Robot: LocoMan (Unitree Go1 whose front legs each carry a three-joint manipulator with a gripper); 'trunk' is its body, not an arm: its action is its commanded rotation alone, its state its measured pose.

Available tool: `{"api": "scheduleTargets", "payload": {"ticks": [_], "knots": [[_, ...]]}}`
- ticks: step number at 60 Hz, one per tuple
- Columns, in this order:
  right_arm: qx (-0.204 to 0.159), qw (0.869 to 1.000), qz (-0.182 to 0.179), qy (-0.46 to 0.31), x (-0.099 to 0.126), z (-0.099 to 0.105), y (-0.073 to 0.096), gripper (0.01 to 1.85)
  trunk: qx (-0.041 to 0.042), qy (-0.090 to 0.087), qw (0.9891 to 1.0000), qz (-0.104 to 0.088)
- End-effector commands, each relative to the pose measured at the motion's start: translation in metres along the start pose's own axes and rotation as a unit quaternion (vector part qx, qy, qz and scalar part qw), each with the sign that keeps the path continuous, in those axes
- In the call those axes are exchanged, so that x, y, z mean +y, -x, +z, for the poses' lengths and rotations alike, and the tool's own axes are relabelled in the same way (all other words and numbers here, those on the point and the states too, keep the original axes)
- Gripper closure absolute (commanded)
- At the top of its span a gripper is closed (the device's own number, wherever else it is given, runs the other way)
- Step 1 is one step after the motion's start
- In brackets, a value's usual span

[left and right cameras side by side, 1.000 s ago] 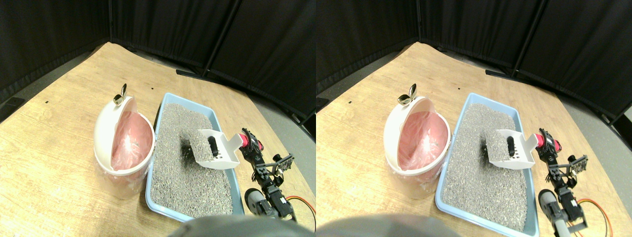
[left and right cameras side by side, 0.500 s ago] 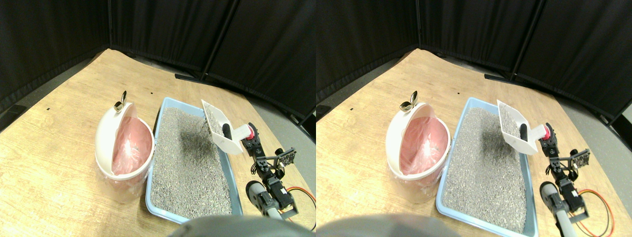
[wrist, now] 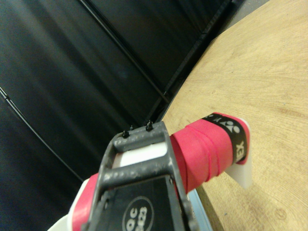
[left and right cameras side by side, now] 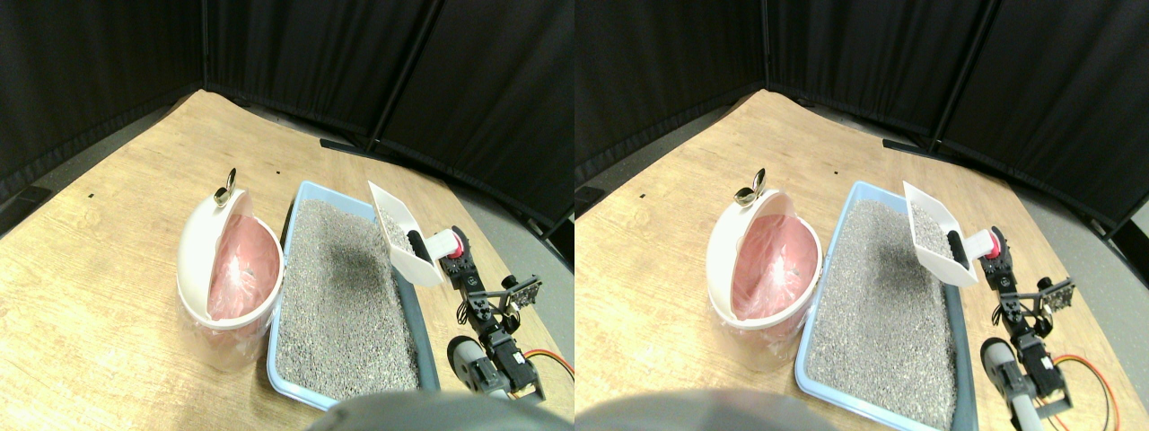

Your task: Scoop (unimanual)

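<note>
my gripper [left and right cameras side by side: 458,262] is clamped on the red-wrapped handle [wrist: 207,151] of the scoop [left and right cameras side by side: 401,233]; the wrist view shows the dark jaw frame tight around the wrap. scoop is lifted clear, hanging over the tray's [left and right cameras side by side: 289,220] 3 o'clock rim, mouth tipped up toward 11, some litter [left and right cameras side by side: 337,296] grains in the pan plus a dark lump [left and right cameras side by side: 415,242] low near the handle. bin [left and right cameras side by side: 229,278] sits just beside the tray at 9 o'clock, lid [left and right cameras side by side: 199,247] swung open, pink liner [left and right cameras side by side: 241,274] showing.

risks, my guess: the scoop is steeply tilted, so a jerk or a roll of my wrist could send the lump out the open end or grains down onto the wood at 3 o'clock. the carry to the bin crosses the whole tray, so a swing too low could drag the litter or clip the near rim. the lid stands tall on the far side, so overshooting could knock it or the bin. the handle may twist in the jaws under load.

surface: pale wood-grain board [left and right cameras side by side: 108,189], bare apart from these. black curtain panels [left and right cameras side by side: 296,54] close it in from 9 to 2 o'clock. orange cable [left and right cameras side by side: 552,359] at 4 o'clock by my arm.
</note>
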Motion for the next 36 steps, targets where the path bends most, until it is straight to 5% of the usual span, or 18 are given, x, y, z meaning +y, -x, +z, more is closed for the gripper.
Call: {"api": "scheduleTargets", "payload": {"ticks": [1, 36], "knots": [[-0.013, 0.998, 0.031, -0.044, 0.014, 0.003, 0.001, 1.80, -0.0145, 0.004, 0.9999, 0.004], [0.003, 0.998, 0.031, -0.061, 0.032, -0.005, 0.004, 1.80, -0.0203, 0.010, 0.9997, 0.009]]}}
